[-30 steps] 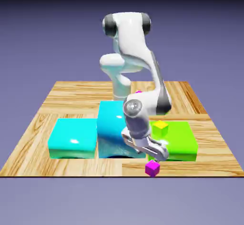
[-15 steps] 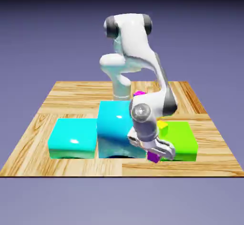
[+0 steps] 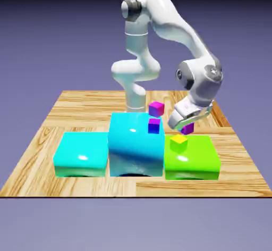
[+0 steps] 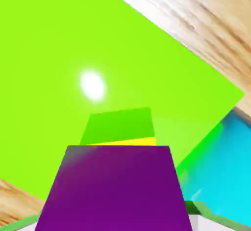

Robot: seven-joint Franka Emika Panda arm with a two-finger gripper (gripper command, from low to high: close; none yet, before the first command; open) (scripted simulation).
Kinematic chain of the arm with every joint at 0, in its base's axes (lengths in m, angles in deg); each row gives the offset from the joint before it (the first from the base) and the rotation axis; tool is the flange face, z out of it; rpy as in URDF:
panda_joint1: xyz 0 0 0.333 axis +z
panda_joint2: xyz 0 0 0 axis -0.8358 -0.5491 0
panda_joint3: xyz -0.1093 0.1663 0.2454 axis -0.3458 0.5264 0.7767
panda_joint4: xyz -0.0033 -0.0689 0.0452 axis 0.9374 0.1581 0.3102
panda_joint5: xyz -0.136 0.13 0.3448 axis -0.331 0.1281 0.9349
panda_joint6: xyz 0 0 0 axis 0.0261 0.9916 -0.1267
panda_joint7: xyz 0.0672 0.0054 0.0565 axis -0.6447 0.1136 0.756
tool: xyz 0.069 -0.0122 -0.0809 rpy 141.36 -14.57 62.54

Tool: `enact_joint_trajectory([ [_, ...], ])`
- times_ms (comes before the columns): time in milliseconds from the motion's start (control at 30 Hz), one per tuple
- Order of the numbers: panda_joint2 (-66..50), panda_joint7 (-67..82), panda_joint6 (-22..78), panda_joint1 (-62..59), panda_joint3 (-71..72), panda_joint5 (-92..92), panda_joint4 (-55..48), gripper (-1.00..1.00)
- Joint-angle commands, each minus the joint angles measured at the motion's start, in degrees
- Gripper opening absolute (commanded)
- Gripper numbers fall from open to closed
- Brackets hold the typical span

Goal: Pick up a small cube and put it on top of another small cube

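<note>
From where I stand, the biggest change is in the white arm [image 3: 175,26]: it has swung up and back from the front edge of the table, where the pink cube sat a second ago, and is now over by the green block. That pink cube [image 3: 187,128] has come up with it, so the picking up looks done and the placing is what remains.

The green block [image 3: 192,157] is my landmark. The tall blue block [image 3: 136,143] stands just beside it, on the exterior view's left, and the low cyan block [image 3: 81,154] lies beyond that on the same side. The pincer [image 3: 187,122] is clamped on the pink cube above the green block's far side. The yellow cube [image 3: 179,142], the one to stack on, rests on top of the green block, and the held cube is apart from it, behind and higher. I'd say it needs lining up over the yellow one before a gentle lowering; a slanted or off-centre release could knock the yellow cube aside.

Of the other small ones, a second pink cube [image 3: 156,108] and a dark blue cube [image 3: 154,125] show at the tall block, to the exterior view's left of the green one.

Under the green block runs the pale wooden table [image 3: 64,187]; behind everything the room is plain blue-violet, darkening upward.
</note>
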Motion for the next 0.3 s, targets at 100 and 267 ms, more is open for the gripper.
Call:
enact_joint_trajectory([
  [100, -2.79, -1.31, -7.48, -1.76, -0.38, -1.71, 4.95, -1.0],
  [267, -2.92, -1.37, -7.81, -1.77, -0.4, -1.77, 5.18, 1.0],
])
